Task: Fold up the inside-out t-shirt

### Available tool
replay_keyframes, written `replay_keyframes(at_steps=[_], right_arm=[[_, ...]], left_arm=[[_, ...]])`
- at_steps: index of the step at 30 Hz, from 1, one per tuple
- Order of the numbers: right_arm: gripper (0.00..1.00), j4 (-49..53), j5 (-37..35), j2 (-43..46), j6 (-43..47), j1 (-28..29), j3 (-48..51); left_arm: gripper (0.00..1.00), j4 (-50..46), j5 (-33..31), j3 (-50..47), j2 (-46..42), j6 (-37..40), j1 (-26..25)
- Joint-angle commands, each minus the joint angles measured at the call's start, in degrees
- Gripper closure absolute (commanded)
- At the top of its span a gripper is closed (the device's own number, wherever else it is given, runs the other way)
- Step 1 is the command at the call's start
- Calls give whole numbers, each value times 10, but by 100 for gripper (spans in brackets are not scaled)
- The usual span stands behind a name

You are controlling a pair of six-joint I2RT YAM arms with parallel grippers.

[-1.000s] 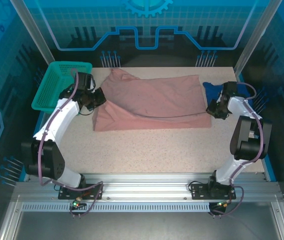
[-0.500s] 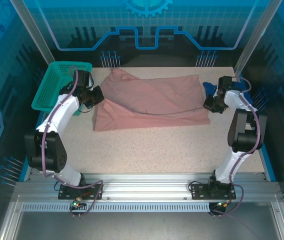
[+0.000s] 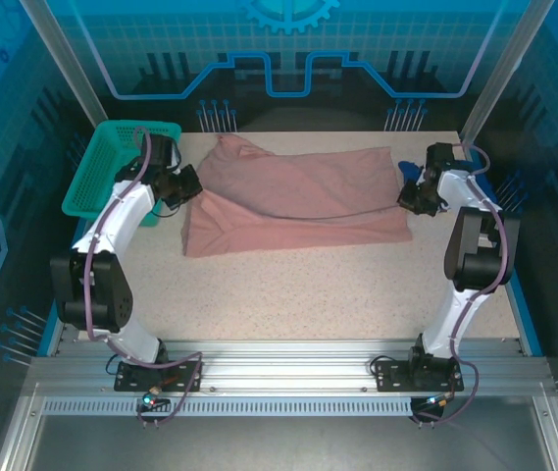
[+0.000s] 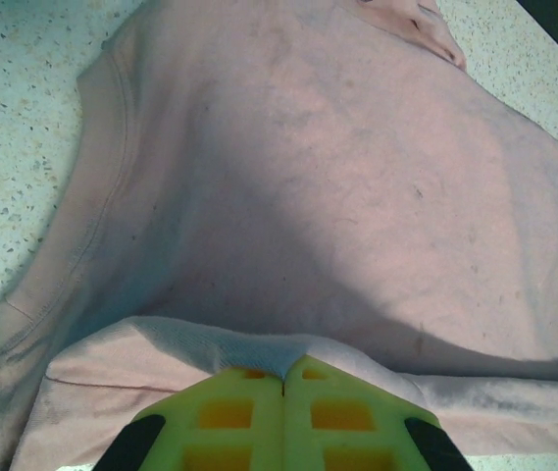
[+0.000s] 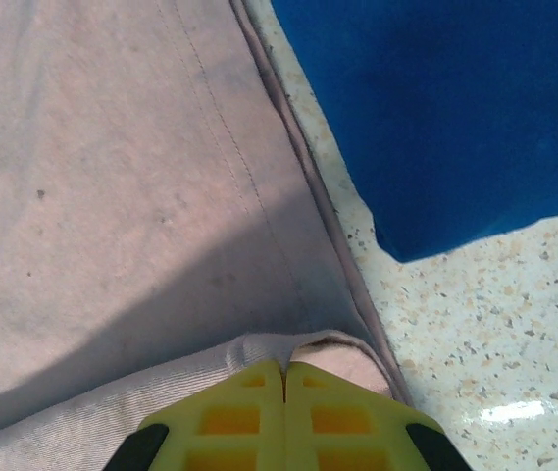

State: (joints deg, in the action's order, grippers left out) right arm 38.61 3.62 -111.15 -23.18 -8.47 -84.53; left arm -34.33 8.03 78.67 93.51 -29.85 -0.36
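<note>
Left hand (image 4: 283, 371) and right hand (image 5: 284, 369) moved back, both clenched on pink t-shirt (image 3: 298, 201), speckled table (image 3: 308, 294), blue-lit enclosure (image 3: 288, 59)

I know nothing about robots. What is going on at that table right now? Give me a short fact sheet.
garment: pink t-shirt, spread across the table, near edge lifted
left gripper: shut on the shirt's left edge
right gripper: shut on the shirt's right edge
container: green basket, far left corner
other fabric: blue cloth, beside the shirt's right end
</note>
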Motion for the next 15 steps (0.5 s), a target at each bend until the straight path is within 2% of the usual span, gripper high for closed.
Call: replay_keyframes(at_steps=[1, 9, 15], right_arm=[[96, 20, -2, -16, 9, 10, -22], [95, 22, -14, -45, 7, 15, -51], [89, 13, -29, -87, -5, 16, -103]], left_arm=[[100, 3, 10, 21, 11, 8, 11], [100, 16, 0, 33, 45, 8, 12], [100, 48, -7, 87, 134, -4, 12]])
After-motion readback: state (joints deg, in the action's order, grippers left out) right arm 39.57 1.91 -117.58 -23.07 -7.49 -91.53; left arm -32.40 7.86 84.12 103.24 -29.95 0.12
